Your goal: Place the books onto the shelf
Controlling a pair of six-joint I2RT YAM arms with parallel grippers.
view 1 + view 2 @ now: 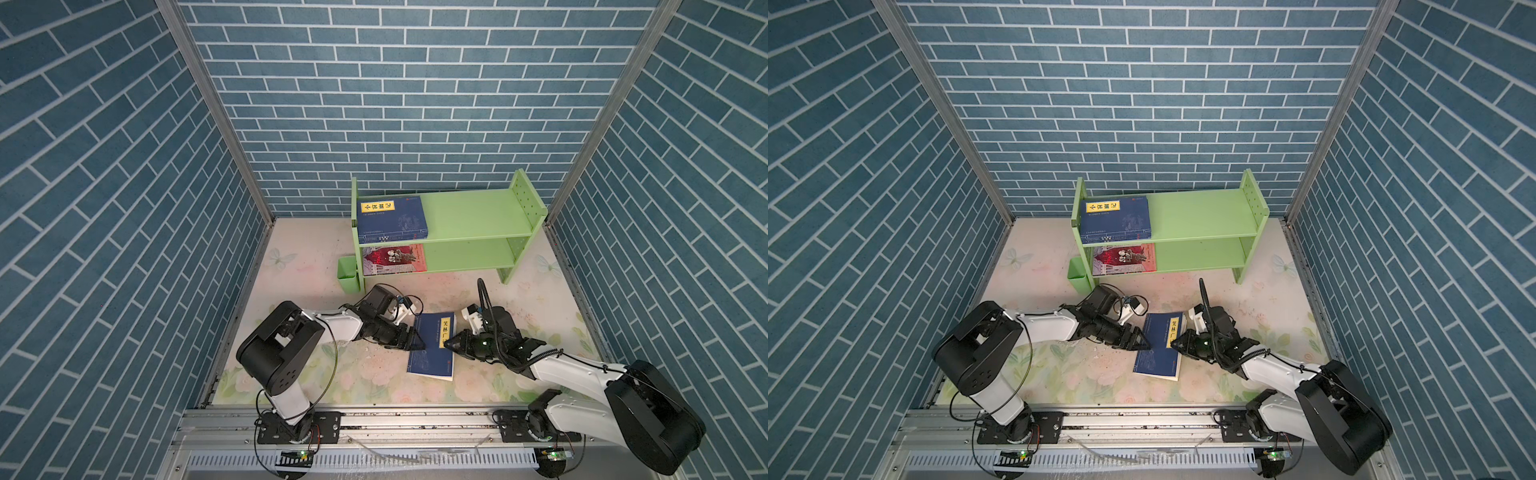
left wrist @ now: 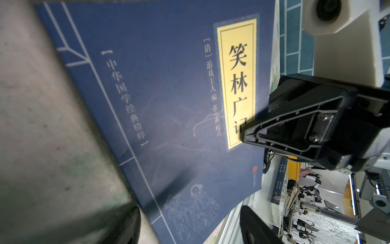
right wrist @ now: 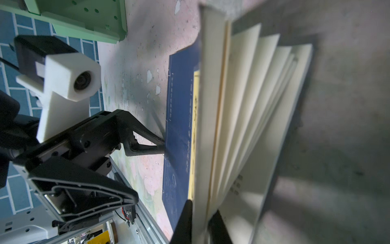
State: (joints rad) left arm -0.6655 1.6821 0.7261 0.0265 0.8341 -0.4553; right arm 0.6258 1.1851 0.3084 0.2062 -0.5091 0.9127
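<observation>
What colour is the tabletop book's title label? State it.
Yellow label, black characters; clearest in left wrist view.

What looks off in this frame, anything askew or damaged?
The blue book on the table is splaying: the right gripper is shut on only the cover and some leaves, while the other pages fan loose. Nothing else stands out.

The right tool (image 2: 245, 135) touches the dark blue book (image 2: 158, 105), partly covering the yellow label (image 2: 237, 69).
</observation>
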